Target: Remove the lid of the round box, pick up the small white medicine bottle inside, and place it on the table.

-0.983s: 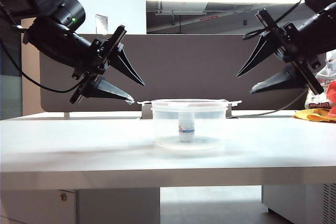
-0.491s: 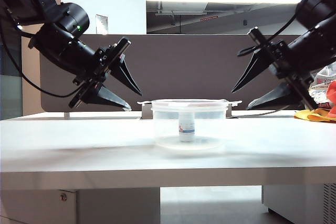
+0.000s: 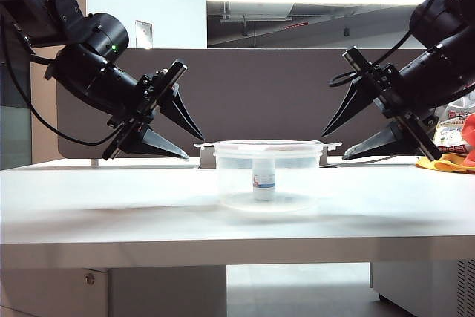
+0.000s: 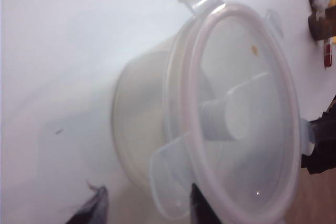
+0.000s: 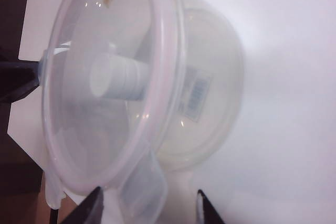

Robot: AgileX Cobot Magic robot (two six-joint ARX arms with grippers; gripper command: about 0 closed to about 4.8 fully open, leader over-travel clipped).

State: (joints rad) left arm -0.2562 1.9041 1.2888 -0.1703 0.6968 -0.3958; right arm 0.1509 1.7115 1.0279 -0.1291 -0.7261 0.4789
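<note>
The small white medicine bottle stands upright in the middle of the round box, its white cap toward the lid and its label showing through the clear wall. The lid sits flat on the box's thick rim — closed, with its small tabs jutting out past the rim on both sides. The box rests on the table, near the centre, in front of the dark partition panel.

The left gripper hangs just above the table beside the box's left edge, its 2 black fingers spread apart and angled down toward the lid's tab, touching nothing. In the left wrist view the fingertips stand on either side of a lid tab without closing on it. The right gripper mirrors it on the box's right side, jaws also spread and empty; the right wrist view shows another tab lying between its 2 tips. At the far right edge of the table lies an orange and yellow cloth.
</note>
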